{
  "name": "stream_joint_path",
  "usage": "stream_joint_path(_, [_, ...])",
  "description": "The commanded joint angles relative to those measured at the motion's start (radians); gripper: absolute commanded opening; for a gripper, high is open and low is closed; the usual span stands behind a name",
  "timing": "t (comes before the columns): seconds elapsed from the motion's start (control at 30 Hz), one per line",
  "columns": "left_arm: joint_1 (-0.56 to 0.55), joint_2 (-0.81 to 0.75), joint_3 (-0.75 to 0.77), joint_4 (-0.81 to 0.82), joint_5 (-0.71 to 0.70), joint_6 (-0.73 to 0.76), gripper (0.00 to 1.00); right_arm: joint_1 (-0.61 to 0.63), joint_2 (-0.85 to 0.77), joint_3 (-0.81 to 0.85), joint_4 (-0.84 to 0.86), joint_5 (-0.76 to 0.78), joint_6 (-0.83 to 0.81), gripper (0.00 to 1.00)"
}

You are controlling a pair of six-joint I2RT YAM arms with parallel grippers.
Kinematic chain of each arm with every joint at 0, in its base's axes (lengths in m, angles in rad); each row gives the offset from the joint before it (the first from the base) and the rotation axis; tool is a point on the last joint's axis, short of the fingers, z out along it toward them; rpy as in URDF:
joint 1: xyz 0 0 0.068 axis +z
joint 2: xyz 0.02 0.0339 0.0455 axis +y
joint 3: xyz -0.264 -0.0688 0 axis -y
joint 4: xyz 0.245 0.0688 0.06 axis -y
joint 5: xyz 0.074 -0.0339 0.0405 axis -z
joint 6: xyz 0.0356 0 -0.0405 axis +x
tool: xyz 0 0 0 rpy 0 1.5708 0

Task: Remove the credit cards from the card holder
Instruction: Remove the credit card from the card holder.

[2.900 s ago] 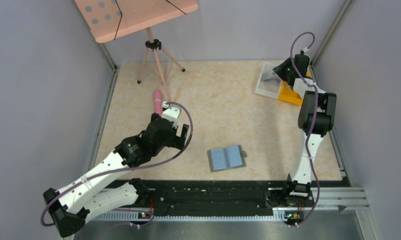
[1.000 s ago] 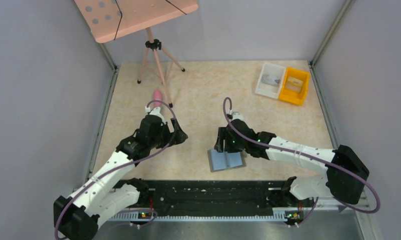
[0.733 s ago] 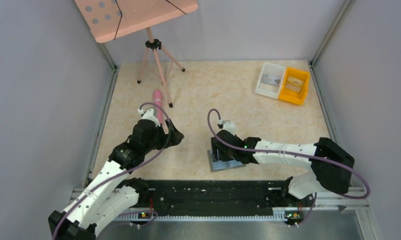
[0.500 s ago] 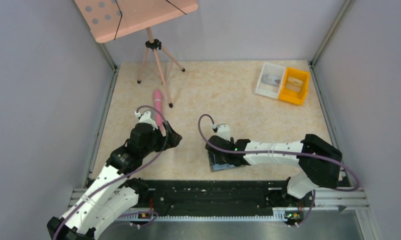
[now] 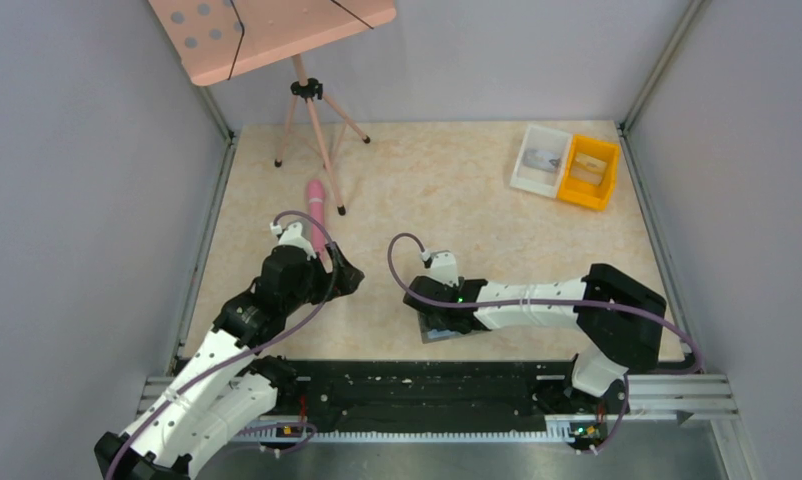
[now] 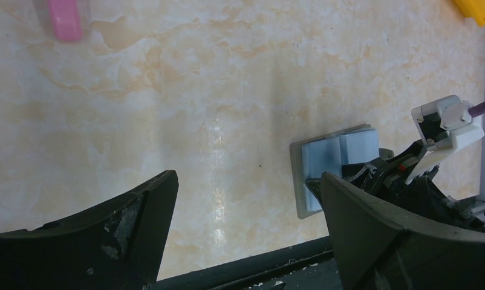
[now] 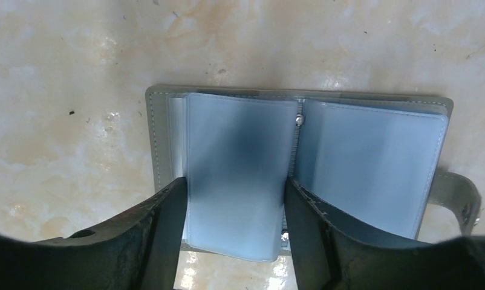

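1. Right end effector (image 7: 233,188): lowered onto the open card holder (image 7: 367,163), which lies flat on the surface (image 7: 77,72) directly beneath it. The jaws stand apart. One pale blue-grey leaf of the holder sits between them, with a finger at each of its long edges. Whether the fingers press on the leaf or merely flank it cannot be determined.

2. Card holder: opened like a book, both inner leaves facing up, and the grey cover showing as a border round them. A closure tab (image 7: 461,202) projects from the leaf outside the jaws. In the top view the arm covers most of the holder.

3. Left end effector (image 6: 246,176): fingers spread wide, nothing between them, clear of the surface. The card holder (image 6: 325,163) lies ahead of it near one finger, untouched. A pink object (image 6: 66,18) lies close to this end effector, near a tripod (image 5: 307,110).

4. White bin (image 5: 540,158) and yellow bin (image 5: 589,172): side by side, touching, well away from both end effectors.
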Motion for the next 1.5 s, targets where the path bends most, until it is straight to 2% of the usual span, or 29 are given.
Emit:
stream_joint_path(0.0, [0.004,0.010,0.005,0.013,-0.013,0.004,0.93,0.015,0.026,0.037,-0.004,0.015,0.005,0.54])
stream_joint_path(0.13, [0.004,0.006,-0.006,0.018,-0.006,0.001,0.92,0.015,-0.002,0.030,0.022,0.000,0.000,0.43])
stream_joint_path(0.47, [0.004,0.016,-0.017,0.050,0.035,-0.009,0.91,0.015,-0.109,-0.054,0.159,-0.070,0.021,0.35])
stream_joint_path(0.67, [0.004,0.042,-0.072,0.164,0.217,-0.010,0.87,0.003,-0.181,-0.155,0.294,-0.098,0.023,0.29])
stream_joint_path(0.8, [0.004,0.106,-0.093,0.250,0.369,-0.033,0.82,-0.042,-0.223,-0.250,0.427,-0.187,0.049,0.27])
stream_joint_path(0.9, [0.002,0.170,-0.110,0.296,0.422,-0.067,0.77,-0.068,-0.253,-0.303,0.509,-0.221,0.061,0.27])
stream_joint_path(1.1, [0.000,0.276,-0.203,0.523,0.521,-0.167,0.59,-0.090,-0.311,-0.365,0.590,-0.247,0.080,0.26])
stream_joint_path(1.23, [-0.011,0.339,-0.206,0.589,0.530,-0.180,0.45,-0.115,-0.332,-0.414,0.661,-0.293,0.110,0.26])
stream_joint_path(1.47, [-0.054,0.446,-0.199,0.664,0.543,-0.204,0.32,-0.128,-0.318,-0.440,0.726,-0.322,0.133,0.26])
